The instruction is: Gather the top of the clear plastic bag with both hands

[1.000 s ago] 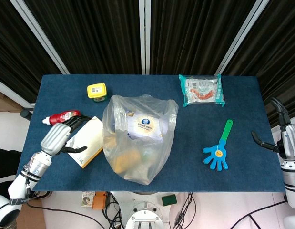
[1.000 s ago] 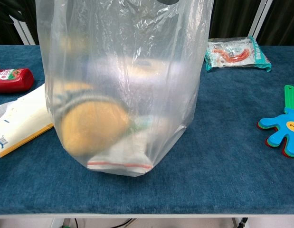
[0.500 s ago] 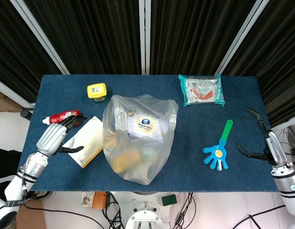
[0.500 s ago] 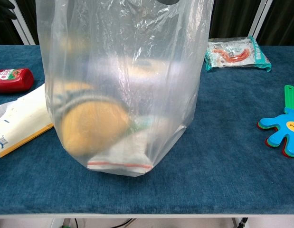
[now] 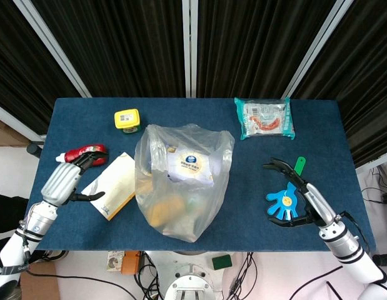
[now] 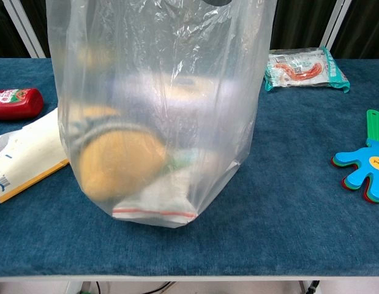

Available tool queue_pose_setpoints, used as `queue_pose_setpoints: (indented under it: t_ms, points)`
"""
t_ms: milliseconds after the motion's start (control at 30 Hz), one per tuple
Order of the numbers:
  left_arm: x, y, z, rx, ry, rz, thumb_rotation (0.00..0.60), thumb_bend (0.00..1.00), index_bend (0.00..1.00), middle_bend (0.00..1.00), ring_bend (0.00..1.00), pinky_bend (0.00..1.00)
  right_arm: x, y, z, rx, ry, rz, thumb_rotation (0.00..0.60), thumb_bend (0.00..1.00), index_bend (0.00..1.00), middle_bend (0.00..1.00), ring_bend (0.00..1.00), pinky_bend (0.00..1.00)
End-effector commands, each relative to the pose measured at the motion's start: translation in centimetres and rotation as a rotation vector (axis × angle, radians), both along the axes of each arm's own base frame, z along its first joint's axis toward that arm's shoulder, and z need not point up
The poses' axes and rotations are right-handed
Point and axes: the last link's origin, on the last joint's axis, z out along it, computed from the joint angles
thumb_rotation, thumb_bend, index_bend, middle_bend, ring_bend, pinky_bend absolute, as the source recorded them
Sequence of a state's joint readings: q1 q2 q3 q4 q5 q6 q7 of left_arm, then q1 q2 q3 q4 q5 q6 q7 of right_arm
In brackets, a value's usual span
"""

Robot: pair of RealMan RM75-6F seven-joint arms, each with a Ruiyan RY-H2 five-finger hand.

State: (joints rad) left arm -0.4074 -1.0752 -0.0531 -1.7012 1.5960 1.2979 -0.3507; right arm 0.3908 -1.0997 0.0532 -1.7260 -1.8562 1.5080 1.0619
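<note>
The clear plastic bag point(image 5: 180, 178) stands upright in the middle of the blue table, its top loose and open, with an orange round thing and packets inside; it fills the chest view point(image 6: 158, 110). My left hand point(image 5: 67, 181) hovers open at the table's left side, beside the white packet and well left of the bag. My right hand point(image 5: 298, 200) is open with fingers spread over the blue hand-shaped clapper, right of the bag. Neither hand touches the bag. Neither hand shows in the chest view.
A white and yellow packet point(image 5: 112, 184) lies left of the bag, a red ketchup bottle point(image 5: 85, 152) beyond it, and a yellow tub point(image 5: 127, 119) at the back. A sealed snack pack point(image 5: 264, 117) is back right. The blue and green clapper point(image 5: 287, 197) lies under my right hand.
My right hand has swung in from the table's right edge to above the clapper, closer to the bag. My left hand has drawn back slightly to the left. The bag has not moved.
</note>
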Motion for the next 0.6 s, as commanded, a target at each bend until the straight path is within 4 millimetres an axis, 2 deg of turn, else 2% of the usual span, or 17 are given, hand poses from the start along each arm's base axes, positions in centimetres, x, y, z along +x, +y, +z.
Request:
queue_pose_setpoints:
  t_ms: [33,367,600]
  points:
    - [-0.2,-0.1,0.2,0.005,0.0,0.003,0.6,0.12,0.18,0.2,0.18,0.37,1.1,-0.8,-0.8,0.024,-0.025,-0.004,0.6,0.14,0.0,0.13,0.02,0.1]
    - [-1.0,-0.5,0.9,0.015,-0.001,0.016,0.6,0.12,0.18,0.2,0.18,0.37,2.7,-2.2,-2.9,0.083,-0.021,0.006,0.6,0.15,0.02,0.13,0.02,0.1]
    - [-1.2,-0.5,1.1,0.019,-0.001,0.02,0.6,0.12,0.18,0.2,0.18,0.37,3.9,-2.8,-3.7,0.089,-0.02,0.028,0.6,0.18,0.09,0.14,0.03,0.11]
